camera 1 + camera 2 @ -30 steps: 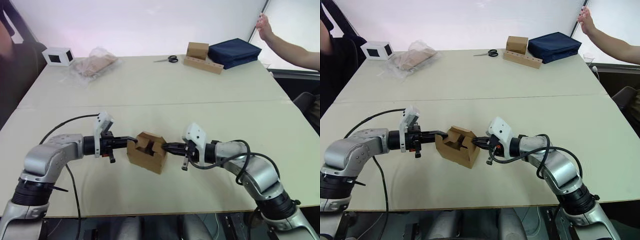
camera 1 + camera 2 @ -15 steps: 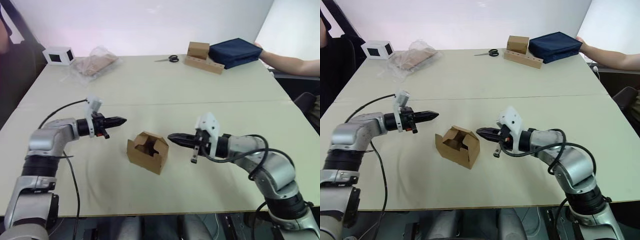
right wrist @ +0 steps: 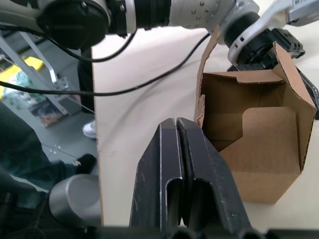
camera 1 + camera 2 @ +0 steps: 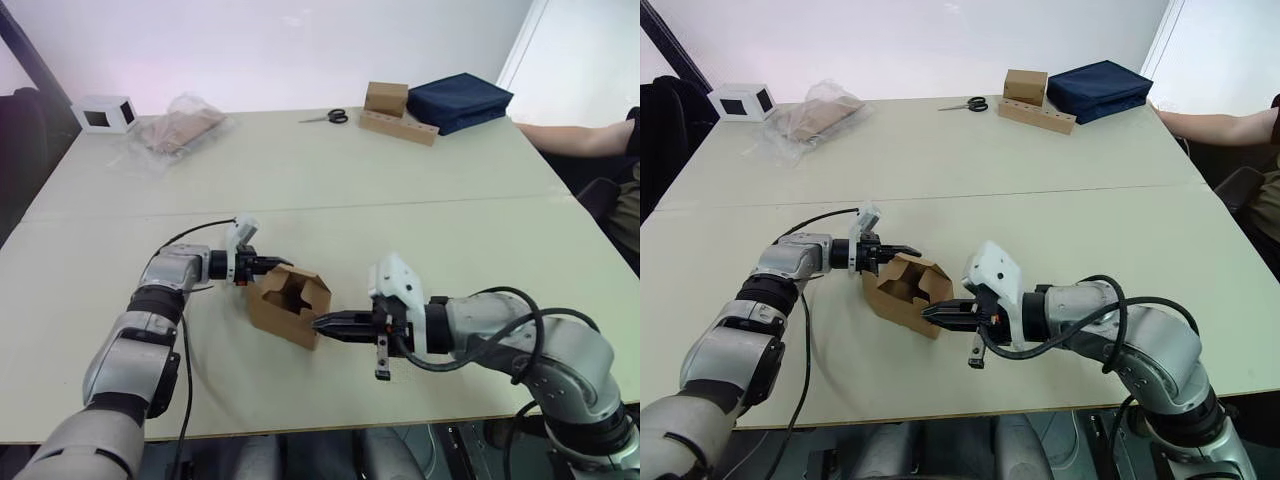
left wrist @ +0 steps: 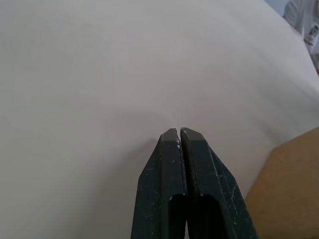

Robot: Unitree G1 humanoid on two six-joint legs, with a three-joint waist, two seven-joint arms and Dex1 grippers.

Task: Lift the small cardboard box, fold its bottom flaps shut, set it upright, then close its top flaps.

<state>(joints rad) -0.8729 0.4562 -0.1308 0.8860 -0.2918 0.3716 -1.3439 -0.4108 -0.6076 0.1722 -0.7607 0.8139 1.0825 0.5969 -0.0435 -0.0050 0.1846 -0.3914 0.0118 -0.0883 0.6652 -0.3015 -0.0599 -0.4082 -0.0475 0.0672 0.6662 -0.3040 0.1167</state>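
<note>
Carton: small cardboard box (image 4: 290,305) is flanked on the desk (image 4: 400,180); left hand (image 4: 283,265) and right hand (image 4: 320,322), both pressed together, are equally near.

Small cardboard box (image 4: 290,305) between both fingers

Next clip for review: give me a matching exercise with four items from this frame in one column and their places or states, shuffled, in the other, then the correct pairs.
Items:
1. small brown cardboard box
2. left hand
3. steel scissors with black handles
4. white cube with a dark window

Places or states:
A. far left corner of the table
B. fingers shut, tip at the box's far left side
C. near middle of the table, flaps still open
D. far side, beside the brown cardboard cube

Pairs: 1-C, 2-B, 3-D, 4-A
</note>
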